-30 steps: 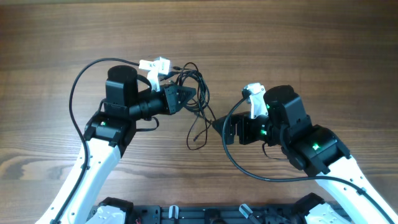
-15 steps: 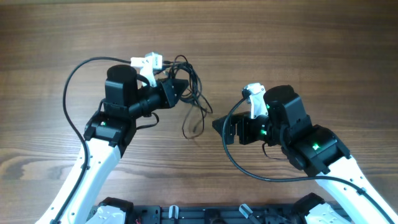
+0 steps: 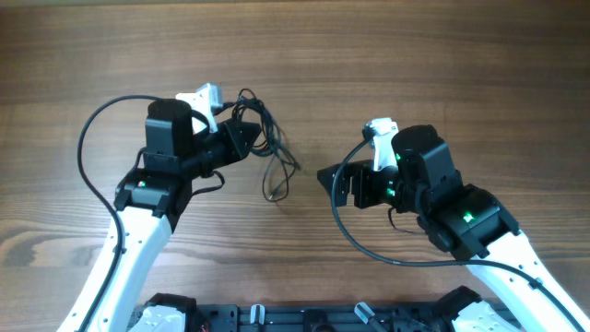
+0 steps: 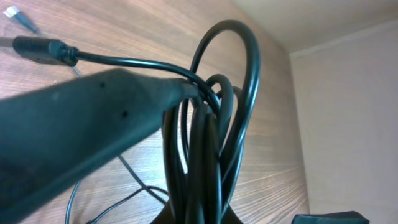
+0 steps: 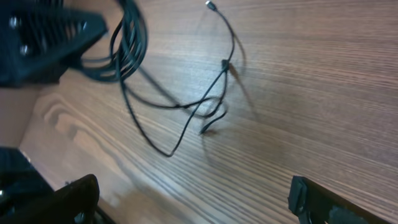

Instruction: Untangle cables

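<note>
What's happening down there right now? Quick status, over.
Left gripper shut on the cables, loops hanging from it. Right gripper open, empty, facing them. Loose ends hang above the table; no obstacle seen.

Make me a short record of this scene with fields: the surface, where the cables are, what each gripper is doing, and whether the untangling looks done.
surface: wooden table
cables: thin and black, bunched in loops at the left gripper, with loose ends hanging above the table
left gripper: shut on the cables at the bunched loops
right gripper: open, holding nothing, to the right of the cables and apart from them
untangling: not done, the loops are bunched together
</note>
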Motion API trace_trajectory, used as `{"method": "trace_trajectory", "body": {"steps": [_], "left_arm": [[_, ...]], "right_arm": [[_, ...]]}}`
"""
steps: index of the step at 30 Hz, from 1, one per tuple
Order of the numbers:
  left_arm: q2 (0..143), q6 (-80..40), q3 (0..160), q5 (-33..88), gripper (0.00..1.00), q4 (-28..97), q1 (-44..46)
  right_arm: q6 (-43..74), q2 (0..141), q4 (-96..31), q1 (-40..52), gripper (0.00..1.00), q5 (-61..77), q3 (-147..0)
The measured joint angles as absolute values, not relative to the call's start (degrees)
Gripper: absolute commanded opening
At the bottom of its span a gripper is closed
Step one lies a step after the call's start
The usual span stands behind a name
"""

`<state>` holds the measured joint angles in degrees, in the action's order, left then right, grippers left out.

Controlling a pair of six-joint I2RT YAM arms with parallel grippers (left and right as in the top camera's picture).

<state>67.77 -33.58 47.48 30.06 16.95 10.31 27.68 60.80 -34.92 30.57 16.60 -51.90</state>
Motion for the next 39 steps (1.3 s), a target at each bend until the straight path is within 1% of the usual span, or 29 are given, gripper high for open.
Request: {"method": "trace_trajectory", "body": {"steps": [4,8,10,11,13,16,17,18,19,20,22,24,25,27,28,29,30,31,32,34,35,39], "left_arm": [[67.6,-34.2,47.5,30.1,0.04,21.0,9.7],[67.6,-36.4,47.5,29.8,0.04,21.7,9.7],[67.6,-37.8,47.5,29.5,0.04,21.6,9.7],[67.6,-38.2,47.5,29.4,0.04,21.5,9.7],[67.6,-38.9,47.5,29.1,0.04,20.8,9.7],[67.5,-39.4,47.5,29.0,0.04,19.2,9.7],[67.5,-39.4,47.5,28.9,0.04,18.6,9.7],[67.5,-39.4,47.5,29.0,0.04,17.4,9.7],[67.5,-39.4,47.5,29.2,0.04,16.6,9.7],[67.5,-38.7,47.4,29.7,0.04,15.7,9.7],[67.5,-36.0,47.4,32.1,0.04,12.7,9.7],[67.5,-34.8,47.4,33.6,0.04,11.9,9.7],[67.4,-34.3,47.4,35.1,0.04,11.7,9.7],[67.4,-33.7,47.4,37.5,0.04,11.5,9.7],[67.4,-33.6,47.4,38.6,0.04,11.6,9.7],[67.4,-33.5,47.4,39.5,0.04,11.7,9.7],[67.4,-33.4,47.4,40.4,0.04,11.7,9.7],[67.4,-33.4,47.4,40.6,0.04,11.8,9.7],[67.4,-33.3,47.4,40.9,0.04,11.7,9.7],[67.4,-33.3,47.4,41.0,0.04,11.8,9.7],[67.4,-33.3,47.4,40.8,0.04,11.8,9.7],[67.4,-29.9,47.4,40.4,0.04,12.4,9.7]], "right_arm": [[37.7,60.8,-34.7,30.6,1.0,14.9,-51.9],[49.7,60.8,-33.1,30.6,1.0,11.7,-51.9],[52.4,60.9,-30.7,30.6,0.99,11.0,-51.9],[52.4,60.9,-29.3,30.6,0.97,10.9,-51.9],[48.4,61.8,-25.6,30.6,0.96,12.3,-51.9],[40.3,64.7,-21.8,30.6,0.88,18.0,-51.9],[37.0,66.4,-20.6,30.6,0.87,20.6,-51.9],[32.4,69.0,-19.5,30.6,0.88,24.2,-51.9],[29.3,71.1,-18.2,30.6,0.93,26.8,-51.9],[27.4,72.4,-17.8,30.6,0.94,28.4,-51.9],[21.3,76.9,-15.7,30.7,0.94,34.9,-51.9],[17.9,81.1,-13.8,31.0,0.94,39.0,-51.9],[16.4,82.8,-13.2,31.2,0.93,40.4,-51.9],[12.5,84.5,-10.6,31.6,0.82,42.2,-51.9],[11.3,84.5,-9.6,31.7,0.72,42.5,-51.9],[9.7,84.5,-8.3,31.8,0.49,42.9,-51.9],[8.5,84.5,-7.9,31.9,0.43,42.8,-51.9],[8.0,84.5,-7.8,31.9,0.42,42.2,-51.9],[7.2,84.5,-8.3,31.8,0.32,40.9,-51.9],[6.0,84.5,-10.1,31.8,0.1,39.3,-51.9],[5.9,84.5,-11.3,31.8,0.05,39.1,-51.9],[7.9,82.1,-12.9,31.8,0.04,43.7,-51.9]]}}
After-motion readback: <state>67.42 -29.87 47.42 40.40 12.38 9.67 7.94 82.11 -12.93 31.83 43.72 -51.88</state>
